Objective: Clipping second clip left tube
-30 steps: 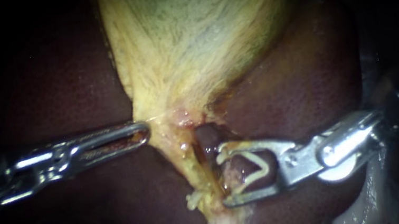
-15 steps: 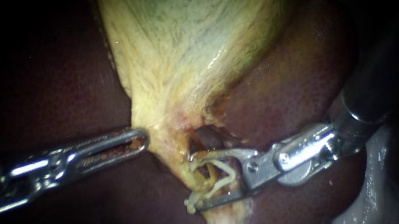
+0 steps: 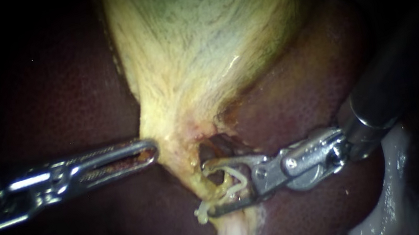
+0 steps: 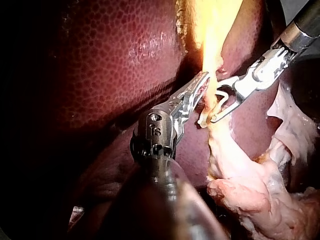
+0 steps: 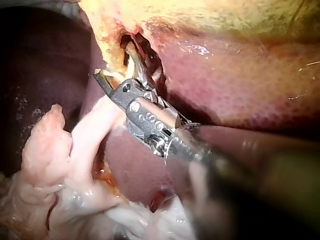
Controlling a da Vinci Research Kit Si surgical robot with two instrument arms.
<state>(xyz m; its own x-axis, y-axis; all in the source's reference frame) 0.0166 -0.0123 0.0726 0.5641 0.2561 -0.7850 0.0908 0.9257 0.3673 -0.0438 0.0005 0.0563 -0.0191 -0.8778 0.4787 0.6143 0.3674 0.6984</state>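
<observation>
Endoscope view: right instrument jaws stand wide, carrying an unclosed pale clip astride the tube just below the gallbladder neck. Left instrument jaws pinch the neck's edge, giving tension. Judgement: before squeezing, seat the tube deep, both clip tips past it, square across, clear of the liver behind

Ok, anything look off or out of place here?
Nothing stands out. The right instrument carries an open pale clip straddling the tube below the gallbladder. The left instrument holds the gallbladder's edge. The liver looks intact.
</observation>
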